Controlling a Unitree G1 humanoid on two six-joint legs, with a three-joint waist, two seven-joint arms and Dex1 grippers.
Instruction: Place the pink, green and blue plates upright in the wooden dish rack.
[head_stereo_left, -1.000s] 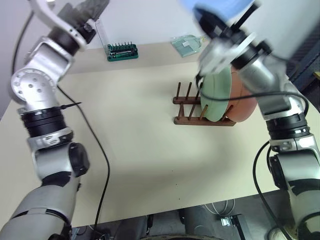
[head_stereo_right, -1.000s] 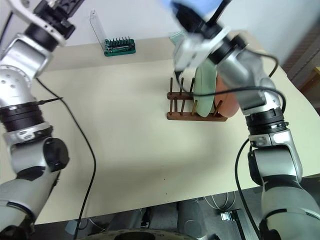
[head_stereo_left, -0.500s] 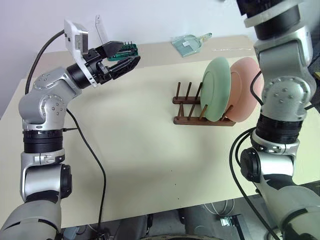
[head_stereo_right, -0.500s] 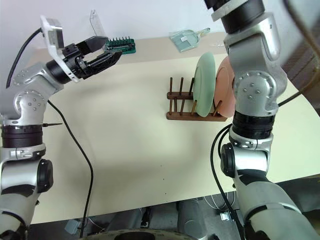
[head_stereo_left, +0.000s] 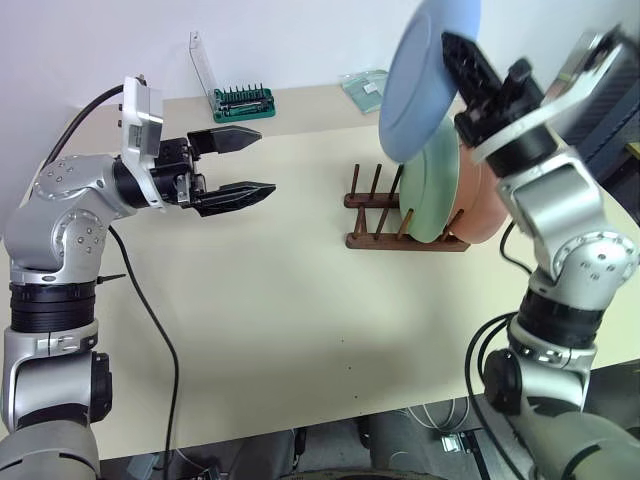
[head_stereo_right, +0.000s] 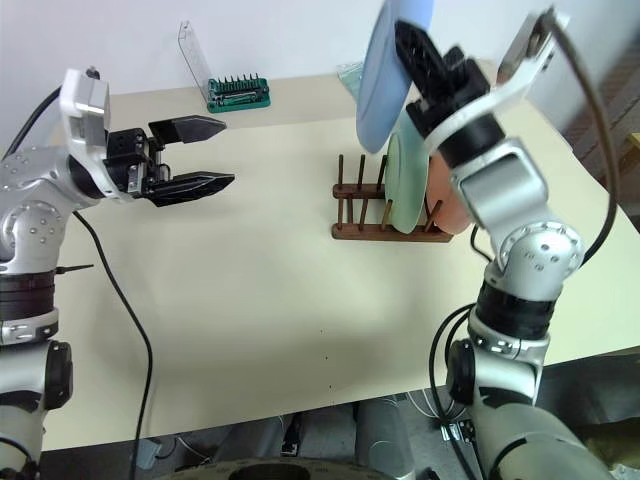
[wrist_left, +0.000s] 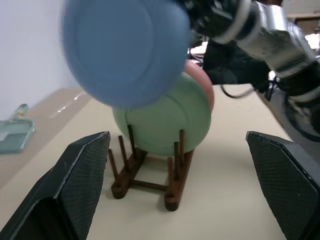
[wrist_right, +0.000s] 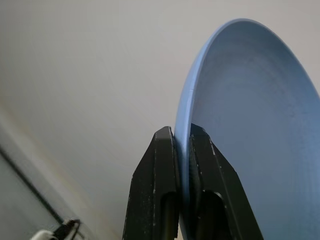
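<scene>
The right gripper (head_stereo_left: 462, 62), clamped on the blue plate's (head_stereo_left: 428, 75) rim, holds it above the wooden dish rack (head_stereo_left: 380, 215) at two o'clock on the table, where it should descend edge-first into the free pegs at nine o'clock of the upright green plate (head_stereo_left: 432, 195) and pink plate (head_stereo_left: 483, 205), while the left gripper (head_stereo_left: 240, 162) hangs spread wide, well clear.

Three plates, blue (head_stereo_left: 432, 72), green (head_stereo_left: 437, 195) and pink (head_stereo_left: 484, 205); one wooden rack (head_stereo_left: 385, 215); one bit holder (head_stereo_left: 244, 102).

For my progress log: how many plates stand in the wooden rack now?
2. The green plate and the pink plate stand in the wooden rack. The blue plate is above it, clamped in the right gripper.
</scene>
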